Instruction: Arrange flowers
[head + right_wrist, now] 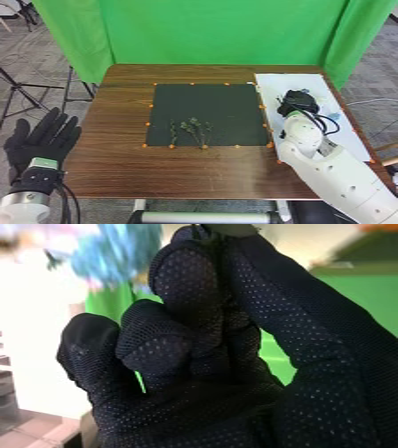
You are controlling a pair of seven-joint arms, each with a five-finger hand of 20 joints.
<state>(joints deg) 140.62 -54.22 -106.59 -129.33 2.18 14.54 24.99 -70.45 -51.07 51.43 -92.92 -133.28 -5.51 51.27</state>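
Note:
Over the white board (271, 92) at the table's right, my right hand (299, 101) is lowered, with a bit of greenery (305, 91) at its far side. In the right wrist view, the thumb and a finger of my right hand (200, 331) pinch a dark green leafy piece (233, 228); what hangs below it is hidden. Blue flowers (333, 116) lie on the board beside the hand; blue petals (115, 254) show blurred beyond the fingers. Several green sprigs (192, 128) rest on the dark mat's near part. Left of the table, my left hand (40, 137) is open and holds nothing.
The dark mat (209, 102), edged with small orange markers, covers the middle of the brown table (133, 172). A green curtain (218, 32) hangs behind the far edge. Dark stand legs (18, 87) are on the floor at the left.

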